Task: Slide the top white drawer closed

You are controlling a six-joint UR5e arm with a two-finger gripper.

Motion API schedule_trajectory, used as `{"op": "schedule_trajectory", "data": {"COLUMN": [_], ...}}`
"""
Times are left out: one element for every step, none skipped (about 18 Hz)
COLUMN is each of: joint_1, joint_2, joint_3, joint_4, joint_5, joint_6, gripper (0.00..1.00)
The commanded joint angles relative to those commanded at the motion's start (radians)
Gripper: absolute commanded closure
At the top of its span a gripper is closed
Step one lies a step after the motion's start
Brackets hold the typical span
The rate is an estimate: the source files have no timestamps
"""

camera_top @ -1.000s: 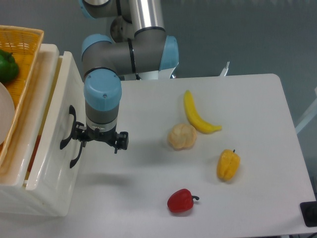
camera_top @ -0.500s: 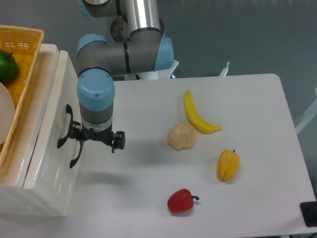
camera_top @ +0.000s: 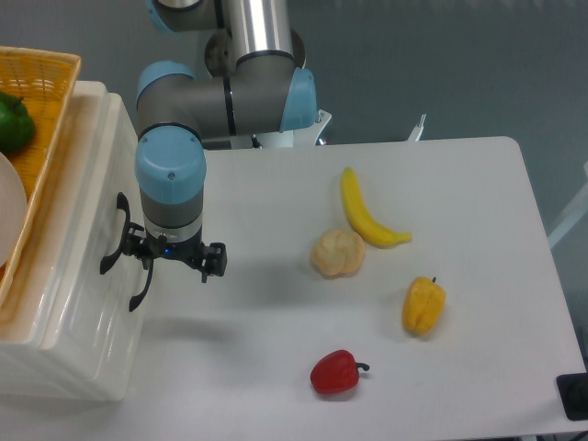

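Nearest the camera, red bell pepper (camera_top: 335,372) lies on the white table (camera_top: 478,202), stem to the right. Behind it to the right, yellow bell pepper (camera_top: 423,306), upright-ish, apart from the rest. Further back near table centre, a pale round bun-like item (camera_top: 337,253), just beside the lower end of the banana (camera_top: 366,213), which runs back toward the far edge. At left, white cabinet (camera_top: 64,367) fills the table's left side; top white drawer (camera_top: 87,211) sits at its upper front, front face close to flush with the cabinet body, black curved handle (camera_top: 113,234) sticking out to the right. A second black handle (camera_top: 141,287), on the lower drawer, just below it. Gripper (camera_top: 173,259) points down right at the drawer front, left side against or very near the top handle; contact can't be confirmed. Jaws: spread wide apart. Grey and light-blue arm (camera_top: 220,92) rises behind to the far edge. On cabinet top, far left, woven yellow basket (camera_top: 46,78) with a green pepper (camera_top: 13,124) and part of a white round object (camera_top: 9,220) in it.
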Motion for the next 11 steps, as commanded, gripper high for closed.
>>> {"op": "schedule_trajectory", "data": {"joint_1": [0.009,0.021,0.035,0.046,0.054,0.067,0.083,0.106,0.124,0.136,0.161], "joint_2": [0.0,0.002,0.008,0.009,0.009,0.015,0.023,0.029,0.037,0.044,0.049], "joint_3": [0.002,0.003,0.006,0.003,0.006,0.006,0.006,0.006,0.009,0.012,0.011], "joint_4": [0.0,0.0,0.0,0.0,-0.002,-0.003,-0.008,-0.009,-0.009,-0.009,-0.011], "joint_5": [0.0,0.002,0.005,0.017,0.032,0.055,0.081,0.09,0.094,0.095,0.1], "joint_6": [0.002,0.003,0.017,0.037,0.054,0.067,0.069,0.074,0.081,0.107,0.156], "gripper": [0.0,0.0,0.0,0.0,0.0,0.0,0.0,0.0,0.0,0.0,0.0]}}
